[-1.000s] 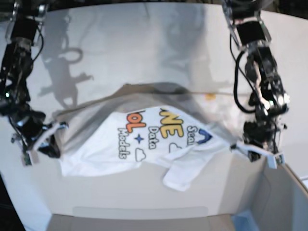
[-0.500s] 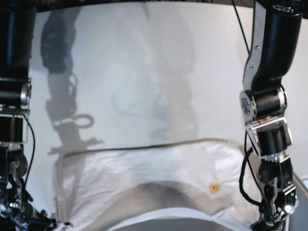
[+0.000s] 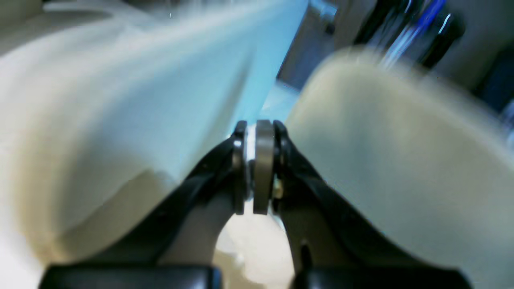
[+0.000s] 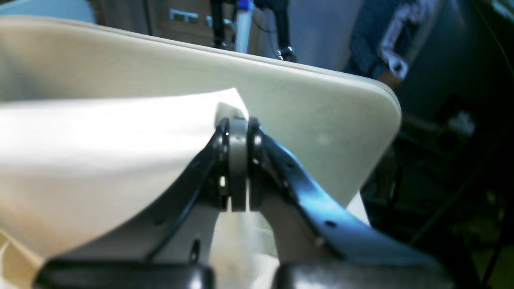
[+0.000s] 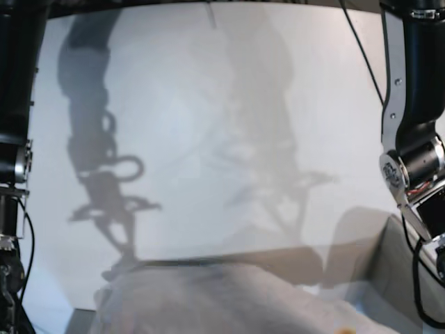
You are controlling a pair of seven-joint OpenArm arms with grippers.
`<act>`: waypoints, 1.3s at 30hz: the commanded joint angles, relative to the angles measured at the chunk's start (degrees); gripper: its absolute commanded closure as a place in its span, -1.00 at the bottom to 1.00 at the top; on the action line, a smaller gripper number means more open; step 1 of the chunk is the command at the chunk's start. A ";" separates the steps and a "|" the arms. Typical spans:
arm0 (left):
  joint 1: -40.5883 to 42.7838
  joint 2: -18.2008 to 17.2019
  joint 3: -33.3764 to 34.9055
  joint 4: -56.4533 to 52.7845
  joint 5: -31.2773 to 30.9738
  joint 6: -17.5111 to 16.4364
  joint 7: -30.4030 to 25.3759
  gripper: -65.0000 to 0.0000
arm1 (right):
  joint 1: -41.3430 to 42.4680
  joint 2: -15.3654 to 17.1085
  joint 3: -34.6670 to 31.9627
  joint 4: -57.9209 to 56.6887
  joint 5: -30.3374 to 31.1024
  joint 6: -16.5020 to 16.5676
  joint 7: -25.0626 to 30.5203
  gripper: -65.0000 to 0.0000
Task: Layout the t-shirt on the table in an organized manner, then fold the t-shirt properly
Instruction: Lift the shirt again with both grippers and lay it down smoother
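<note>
The t-shirt (image 5: pixel 229 299) is a white sheet stretched across the bottom of the base view, held up off the table (image 5: pixel 208 125); its print is hidden. My left gripper (image 3: pixel 257 136) is shut on a fold of the white cloth (image 3: pixel 120 100), in a blurred view. My right gripper (image 4: pixel 237 128) is shut on a corner of the shirt (image 4: pixel 100 140), above the table's curved corner (image 4: pixel 321 112). Both grippers are below the frame in the base view; only the arms show at its left and right edges.
A grey bin wall (image 5: pixel 389 271) stands at the lower right of the base view, under the left arm (image 5: pixel 414 153). The right arm (image 5: pixel 14 174) runs down the left edge. Dark clutter lies beyond the table's edge (image 4: pixel 441 140).
In the base view the shirt has sunk toward the bottom edge and shows less. Both arms reach further out of the frame's bottom, and the bin wall has come into sight.
</note>
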 commanded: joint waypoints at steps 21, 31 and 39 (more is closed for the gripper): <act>67.97 8.13 -2.96 37.81 -0.22 -0.89 -5.89 1.00 | -52.60 3.55 15.82 35.68 0.04 -0.55 -3.55 1.00; 80.80 12.00 -3.58 40.01 -0.22 -0.89 -6.42 1.00 | -72.21 -2.17 27.78 41.31 0.13 -0.55 -3.99 1.00; 90.03 13.23 -8.59 42.56 -0.22 -0.89 -5.72 1.00 | -81.00 -4.63 34.02 46.85 1.19 1.12 -9.53 1.00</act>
